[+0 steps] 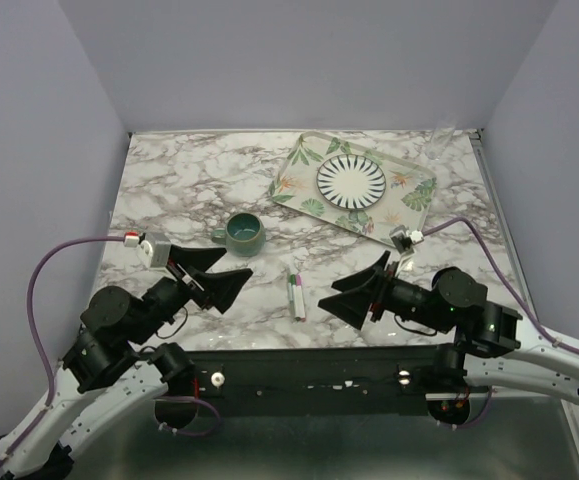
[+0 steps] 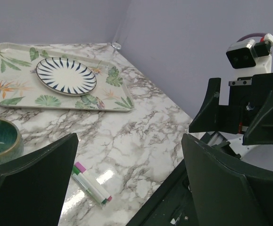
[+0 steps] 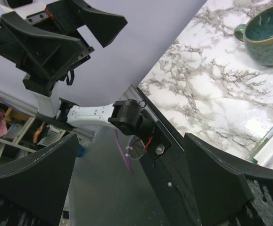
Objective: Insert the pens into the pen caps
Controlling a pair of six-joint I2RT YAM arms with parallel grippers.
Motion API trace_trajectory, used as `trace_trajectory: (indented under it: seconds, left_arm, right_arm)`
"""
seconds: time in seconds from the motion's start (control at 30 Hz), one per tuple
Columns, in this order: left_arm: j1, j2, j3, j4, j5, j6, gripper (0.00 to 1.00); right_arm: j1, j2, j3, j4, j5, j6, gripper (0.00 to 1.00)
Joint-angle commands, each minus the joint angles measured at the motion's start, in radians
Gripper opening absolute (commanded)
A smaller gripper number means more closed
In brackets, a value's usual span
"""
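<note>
**A:** What was seen from overhead?

**B:** A marble worktop [image 1: 169, 190] was shown, with a leaf-printed tray [image 1: 421, 195] set toward its far right corner. The left gripper [image 1: 234, 270] and right gripper [image 1: 337, 296] were both seen above the near edge. Each was spread wide, with nothing held.

**A:** And the smaller things?

**B:** A striped plate [image 1: 351, 181] was laid in the tray. A green cup [image 1: 244, 233] was stood near the worktop's middle, somewhat left. The pens [image 1: 296, 292] were laid side by side close to the near edge, between the grippers and touched by neither.

**A:** Were the caps made out?

**B:** Best in the left wrist view: a pink-purple cap [image 2: 80, 166] and a green cap [image 2: 75, 170] were seen at the pens' far ends, in line with the barrels. In the right wrist view the pens were cut off by the frame edge, and the tray was not shown.
</note>
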Motion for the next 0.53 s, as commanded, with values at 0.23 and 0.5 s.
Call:
trace_trajectory:
  seconds: [0.23,0.5]
  left_arm:
    - [-0.001,-0.042,-0.022,-0.028,0.024,0.007,0.99]
    - [-0.001,-0.017,-0.011,-0.045,0.065,0.009,0.99]
  right_arm:
    - [-0.001,0.022,0.03,-0.085,0.137,0.044,1.0]
    - [-0.001,0.038,0.032,-0.078,0.148,0.047,0.99]
